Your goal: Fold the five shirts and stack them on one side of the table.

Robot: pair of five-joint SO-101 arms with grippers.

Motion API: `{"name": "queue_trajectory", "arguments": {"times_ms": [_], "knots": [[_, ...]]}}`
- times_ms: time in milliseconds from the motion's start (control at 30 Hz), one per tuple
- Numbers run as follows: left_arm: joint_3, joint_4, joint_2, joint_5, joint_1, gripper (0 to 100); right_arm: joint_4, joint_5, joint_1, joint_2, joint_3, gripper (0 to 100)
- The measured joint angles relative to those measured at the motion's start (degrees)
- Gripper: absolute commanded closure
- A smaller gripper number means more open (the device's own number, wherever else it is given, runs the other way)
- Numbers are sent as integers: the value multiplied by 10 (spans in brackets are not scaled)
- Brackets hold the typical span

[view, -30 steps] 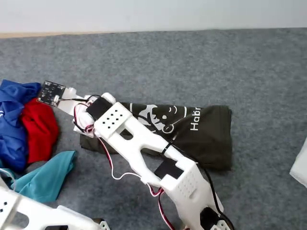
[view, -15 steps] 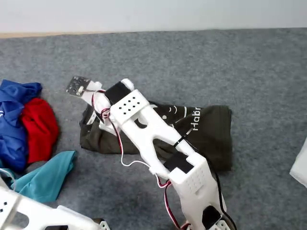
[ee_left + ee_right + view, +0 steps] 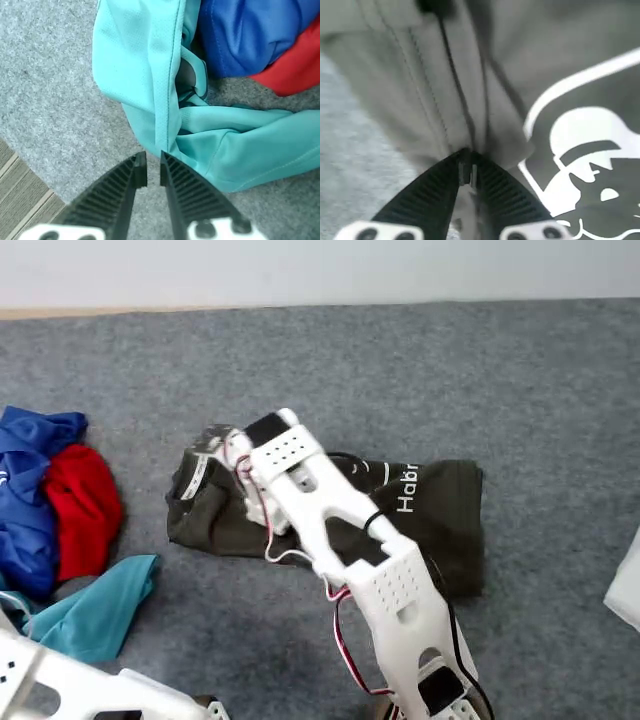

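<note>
I see the dark olive shirt (image 3: 440, 515) lying as a wide band in the middle of the desk (image 3: 450, 370), its white print facing up. My right arm stretches across it from the near edge. At the shirt's left end, the right hand (image 3: 215, 443) is clamped on a fold of the cloth. In the right wrist view the hand (image 3: 468, 170) has its tips pinched together on a ridge of the olive shirt (image 3: 580, 60), beside the white print. That left end is bunched and rumpled, with a pale label strip showing; the right end lies flat with a fairly straight edge.

My left hand (image 3: 150, 167) hangs over the grey surface near the near-left corner. Its fingers are almost together and hold nothing, and the tips are just short of the hem of the teal shirt (image 3: 145, 60). Close behind it I can see the desk's edge (image 3: 20, 200).

Against the left edge the other shirts sit in a loose heap. The blue shirt (image 3: 30, 490) is outermost, the red shirt (image 3: 85, 505) is tucked against it, and the teal shirt (image 3: 95, 610) trails toward the near edge. A bit of white cloth (image 3: 625, 585) pokes in at the right edge.

Bare grey runs all along the far edge, and there is more between the olive shirt and the right edge
</note>
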Motion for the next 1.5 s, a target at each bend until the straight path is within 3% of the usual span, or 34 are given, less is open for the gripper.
{"name": "queue_trajectory", "arguments": {"times_ms": [467,800,1100,1500], "knots": [[0,0,0,0,0,942,0,0,-24,-113,0,989],[0,0,0,0,0,942,59,-18,-11,-236,0,989],[0,1,0,0,0,942,60,-68,114,-364,48,989],[-3,71,0,0,85,942,55,-119,323,-535,287,989]]}}
